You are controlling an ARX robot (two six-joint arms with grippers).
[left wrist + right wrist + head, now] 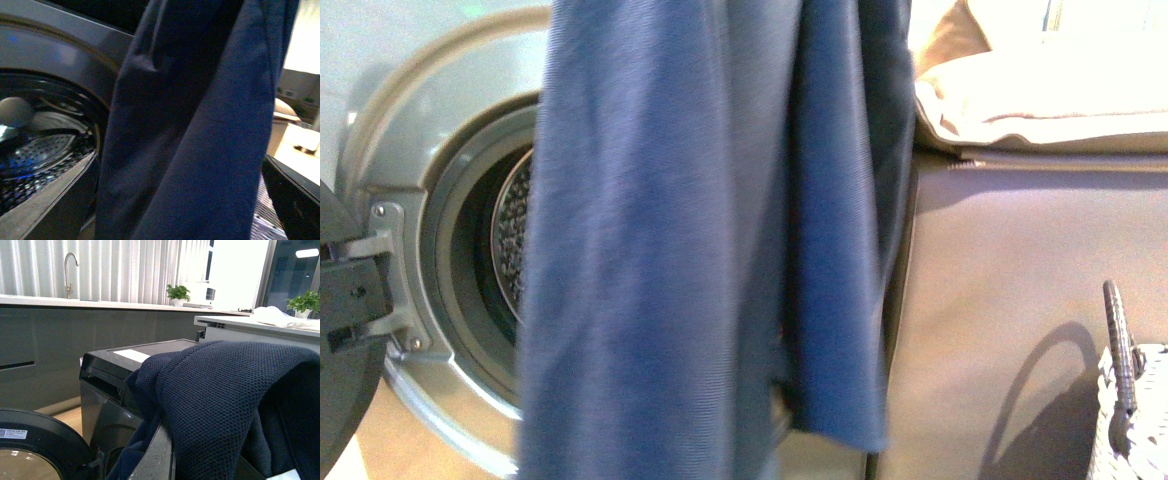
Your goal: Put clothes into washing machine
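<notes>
Navy-blue fabric fills the middle of the front view. The garment hangs in long folds from above the frame, just in front of the round opening of the grey washing machine, and hides most of it. To the garment's left a slice of the perforated steel drum shows. The dark door stands swung open on its hinge at the left edge. Beige cushions lie at the upper right, and a white wicker basket sits at the lower right, close beside the machine. In the right wrist view the knitted cloth is heaped close to the camera, over a grey edge that may be part of the right end effector. Whether that one is clenched or released cannot be told. In the left wrist view the cloth hangs beside the drum. Dark wedges at the sides of that view may be the left end effector's fingers, and its grip cannot be told either.
</notes>
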